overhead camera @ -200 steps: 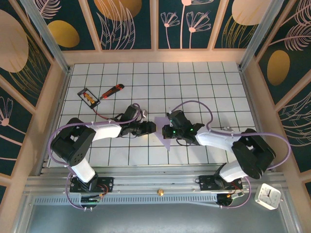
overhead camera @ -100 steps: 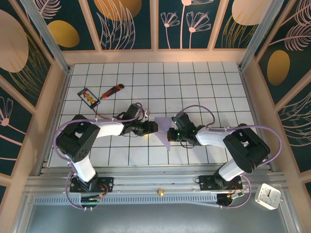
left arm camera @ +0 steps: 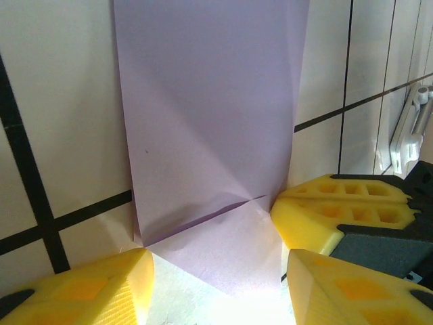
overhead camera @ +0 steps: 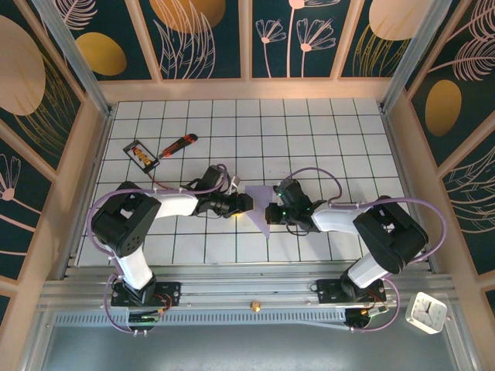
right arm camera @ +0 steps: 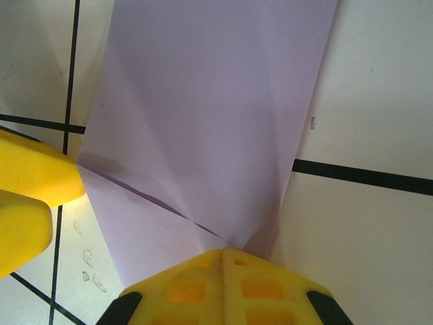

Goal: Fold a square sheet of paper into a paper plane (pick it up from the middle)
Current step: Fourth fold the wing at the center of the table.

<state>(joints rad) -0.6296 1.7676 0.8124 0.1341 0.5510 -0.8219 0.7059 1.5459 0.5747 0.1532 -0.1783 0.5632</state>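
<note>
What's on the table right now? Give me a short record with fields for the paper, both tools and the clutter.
paper: lavender, partly folded, lying on the table between both tools
left tool: open, fingers straddling the paper's corner
right tool: shut, tip at the crease's end
utility knife: far left, untouched
black-framed card: beside the knife

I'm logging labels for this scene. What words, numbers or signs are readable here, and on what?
No text can be read.
clock: dial figures too small to read.
black-framed card: a picture, too small to show any words.
sheet of paper: plain, no marks.
</note>
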